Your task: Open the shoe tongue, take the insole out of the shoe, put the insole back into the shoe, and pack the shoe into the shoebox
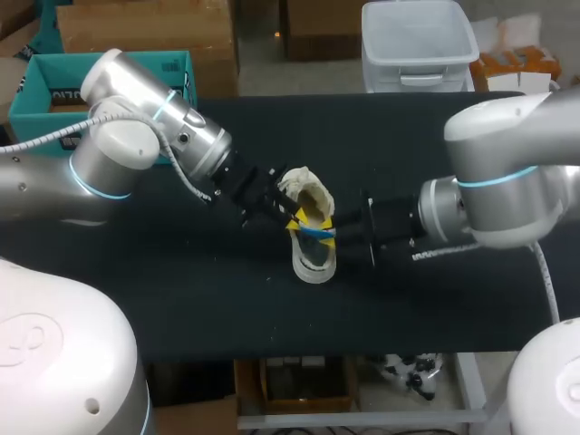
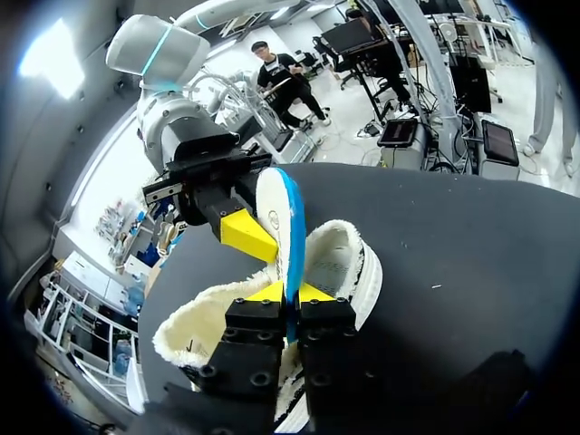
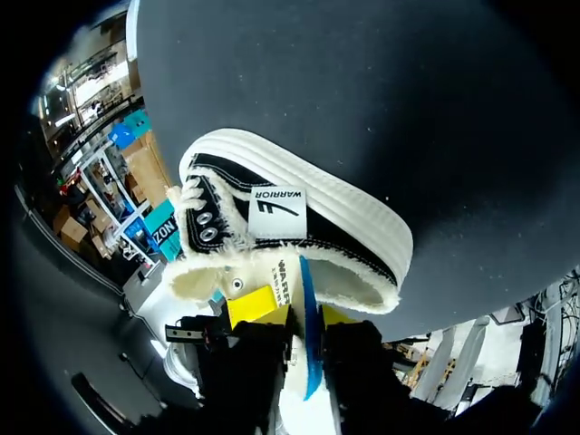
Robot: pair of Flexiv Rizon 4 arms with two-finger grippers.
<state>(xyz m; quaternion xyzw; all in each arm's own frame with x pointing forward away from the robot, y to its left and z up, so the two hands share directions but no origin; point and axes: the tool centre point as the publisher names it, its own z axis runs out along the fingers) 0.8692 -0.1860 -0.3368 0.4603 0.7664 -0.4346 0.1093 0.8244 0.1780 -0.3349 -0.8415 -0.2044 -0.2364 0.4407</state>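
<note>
Looking down from the head camera, I count one shoe (image 1: pixel 315 263), one insole (image 1: pixel 313 231), one shoebox (image 1: pixel 41 82) and my two arms, all at one black table (image 1: pixel 181 299).

Shoe: near the table's middle; black upper, white sole, cream fleece lining. The right wrist view shows two metal eyelets (image 3: pixel 206 218) in its side wall.

Insole: white-faced and blue-edged, standing on edge at the shoe's opening, between the two grippers.

Left gripper (image 2: pixel 292 292): comes in from 9 o'clock and is clenched on the insole's blue edge, with both yellow tips pressing it.

Right gripper (image 3: pixel 294 310): comes in from 3 o'clock and is still closing on the insole, with one yellow tip on each side.

Shoebox: teal and open-topped, at 10 o'clock, well apart from the shoe and partly hidden behind my left arm. I cannot tell whether it rests on the table.

Print: one white label (image 3: pixel 276 205) on the shoe's side, lettering on the insole's white face, and lettering on the shoebox wall.

Room: bare tabletop lies at 6 o'clock between the shoe and the near edge, and at 12 o'clock toward the far edge. My arms take up both flanks.
</note>
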